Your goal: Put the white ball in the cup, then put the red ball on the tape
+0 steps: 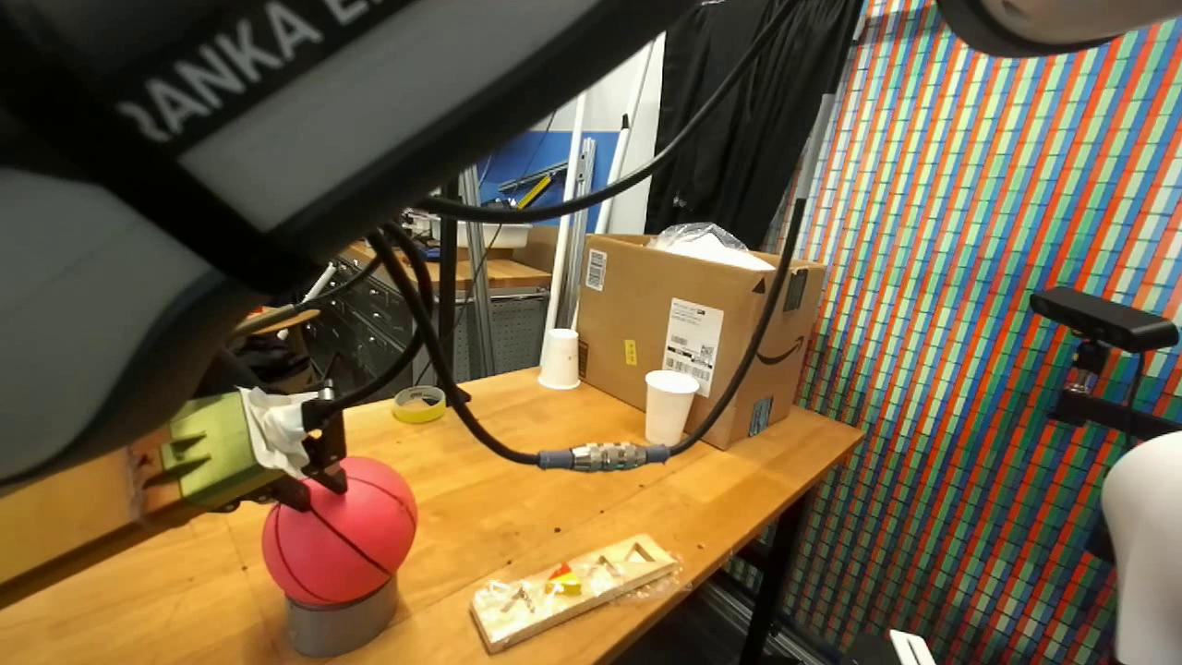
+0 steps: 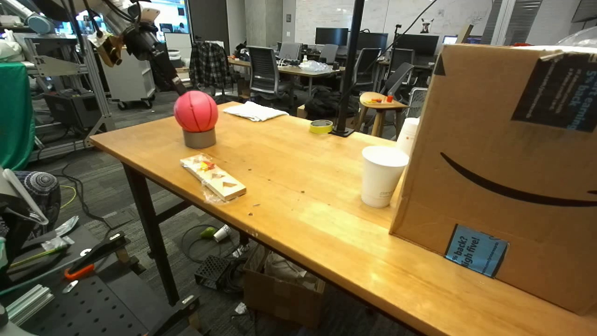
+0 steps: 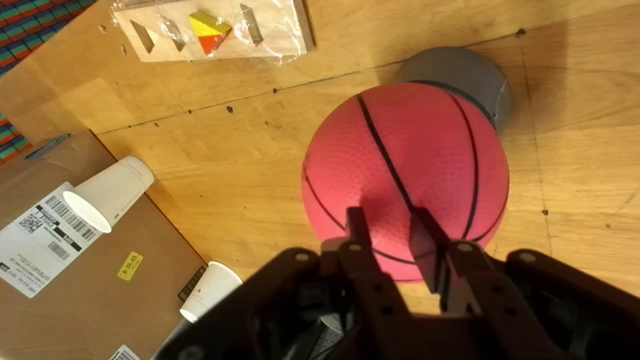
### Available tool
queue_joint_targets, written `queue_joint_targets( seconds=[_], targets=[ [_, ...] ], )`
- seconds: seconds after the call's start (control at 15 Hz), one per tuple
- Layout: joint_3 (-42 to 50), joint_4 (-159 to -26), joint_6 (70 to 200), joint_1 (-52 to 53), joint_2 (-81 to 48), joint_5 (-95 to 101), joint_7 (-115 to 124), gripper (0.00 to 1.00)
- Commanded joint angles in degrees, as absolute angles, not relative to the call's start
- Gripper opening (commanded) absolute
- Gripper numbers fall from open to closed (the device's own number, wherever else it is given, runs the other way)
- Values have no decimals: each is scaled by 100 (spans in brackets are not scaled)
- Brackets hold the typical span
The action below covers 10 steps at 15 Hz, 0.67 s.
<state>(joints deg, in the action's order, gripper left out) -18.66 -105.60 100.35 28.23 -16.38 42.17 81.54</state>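
The red basketball (image 2: 196, 112) sits on top of the grey duct tape roll (image 1: 342, 630), which lies flat on the bench (image 2: 280, 161); both exterior views show the ball resting on the ring. The pincer (image 3: 390, 215) is over the ball and released: in the wrist view its two fingers (image 3: 426, 250) stand apart, with red skin and black seam showing in the gap between them. The tips come right up to the upper side of the ball; whether they touch it, I cannot tell.

A white paper cup (image 1: 671, 411) stands mouth up near the Amazon cardboard box (image 1: 637, 319), well apart from the ball. What is inside it cannot be made out. An inverted paper cup (image 1: 559, 360) stands mouth down by the same box, and in an exterior view the box partly hides it.

Nearer the ball lies a wooden shape-puzzle board (image 3: 235, 45) in clear plastic wrap, with triangular cut-outs and yellow and red pieces (image 3: 206, 24). A yellow tape roll (image 2: 321, 130) lies beside the foot of a black post (image 2: 350, 70), and a white cloth (image 2: 255, 112) lies at the bench's edge.
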Motion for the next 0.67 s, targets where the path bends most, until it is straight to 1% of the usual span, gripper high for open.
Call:
queue_joint_targets(
  seconds=[0.0, 0.07, 0.13, 0.27, 0.33, 0.4, 0.6],
  targets=[
    [-1857, -10550, 10019, 2849, -1589, 4140, 8203, 61],
    [-1857, -10561, 10030, 2845, -1576, 4137, 8198, 68],
    [-1857, -10568, 10046, 2840, -1565, 4131, 8196, 77],
    [-1858, -10585, 10083, 2817, -1491, 4112, 8159, 90],
    [-1858, -10588, 10123, 2794, -1438, 4083, 8141, 99],
    [-1861, -10585, 10166, 2771, -1398, 4041, 8113, 100],
    [-1858, -10579, 10318, 2708, -1259, 3962, 8058, 100]
  ],
)
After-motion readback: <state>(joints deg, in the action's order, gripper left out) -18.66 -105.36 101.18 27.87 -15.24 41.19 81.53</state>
